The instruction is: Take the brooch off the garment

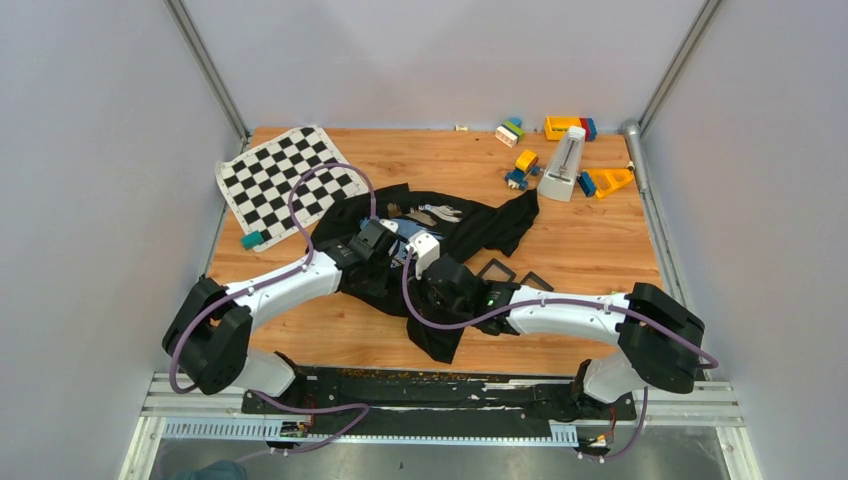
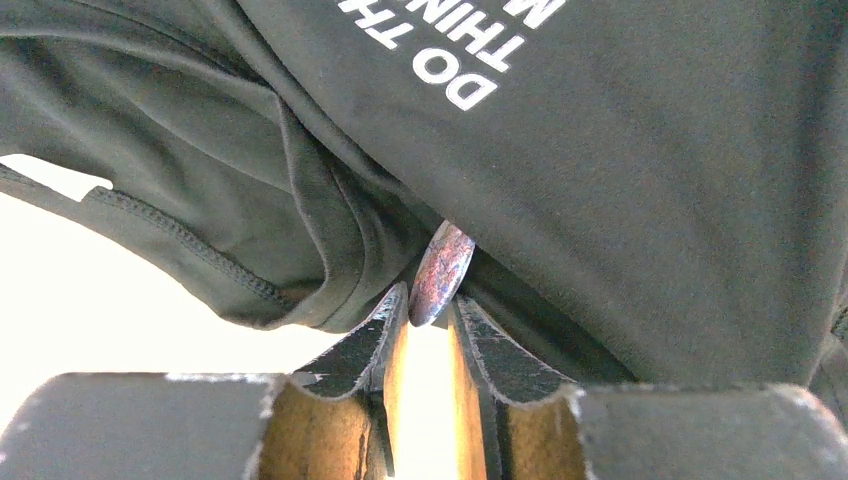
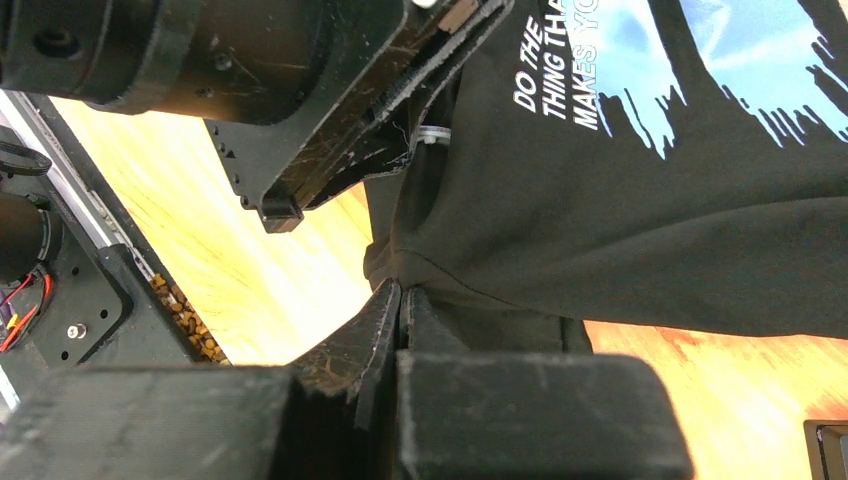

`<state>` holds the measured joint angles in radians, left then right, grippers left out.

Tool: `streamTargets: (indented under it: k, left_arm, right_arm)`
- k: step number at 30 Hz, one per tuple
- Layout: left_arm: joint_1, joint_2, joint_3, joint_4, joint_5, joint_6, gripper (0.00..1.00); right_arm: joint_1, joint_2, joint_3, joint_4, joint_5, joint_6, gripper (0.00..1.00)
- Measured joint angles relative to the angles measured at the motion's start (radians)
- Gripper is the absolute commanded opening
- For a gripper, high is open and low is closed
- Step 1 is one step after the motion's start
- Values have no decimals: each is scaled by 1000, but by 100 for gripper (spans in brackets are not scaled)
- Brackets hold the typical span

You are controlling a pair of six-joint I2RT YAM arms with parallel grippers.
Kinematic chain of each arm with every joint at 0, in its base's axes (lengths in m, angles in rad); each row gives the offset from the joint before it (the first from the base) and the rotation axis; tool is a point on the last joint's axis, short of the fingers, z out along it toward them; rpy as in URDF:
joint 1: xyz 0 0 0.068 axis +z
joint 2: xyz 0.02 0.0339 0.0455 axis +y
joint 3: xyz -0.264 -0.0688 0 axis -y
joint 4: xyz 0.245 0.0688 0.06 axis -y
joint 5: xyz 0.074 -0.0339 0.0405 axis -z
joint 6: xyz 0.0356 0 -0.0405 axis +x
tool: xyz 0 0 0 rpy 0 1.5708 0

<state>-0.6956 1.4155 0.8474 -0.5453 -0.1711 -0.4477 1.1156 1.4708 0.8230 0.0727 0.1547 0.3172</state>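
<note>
The black garment (image 1: 480, 225) lies bunched on the wooden table, its blue and white print showing in the right wrist view (image 3: 650, 220). My left gripper (image 1: 378, 238) sits on its middle. In the left wrist view its jaws (image 2: 430, 303) stand narrowly apart, pinching the lower edge of the brooch (image 2: 440, 270), a small mottled silvery disc seen edge-on against the cloth (image 2: 620, 200). My right gripper (image 1: 428, 255) is just right of it, shut (image 3: 402, 292) on a fold of the garment's hem. The left gripper's fingers (image 3: 350, 130) show above, with a pale speck, the brooch (image 3: 432, 135), at their tips.
Two small square black trays (image 1: 497, 270) (image 1: 537, 282) lie right of the garment. A chequered mat (image 1: 285, 180) and a teal block (image 1: 252, 240) are at the left. Toy blocks (image 1: 520, 130) and a white metronome (image 1: 565, 165) stand at the back right.
</note>
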Motion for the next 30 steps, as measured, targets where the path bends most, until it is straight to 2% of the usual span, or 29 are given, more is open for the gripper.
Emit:
streamTargets:
  k: [21, 26, 28, 30]
  left_arm:
    - [34, -46, -1, 6, 43, 0, 24]
    - [37, -46, -2, 9, 53, 0, 29]
    - [38, -46, -2, 12, 63, 0, 25]
    - [42, -47, -2, 12, 72, 1, 16]
  right_arm:
    - [-5, 22, 0, -1, -14, 3, 0]
    - [-7, 29, 0, -1, -19, 3, 0]
    - [-8, 33, 0, -1, -23, 4, 0]
    - [-9, 33, 0, -2, -26, 3, 0]
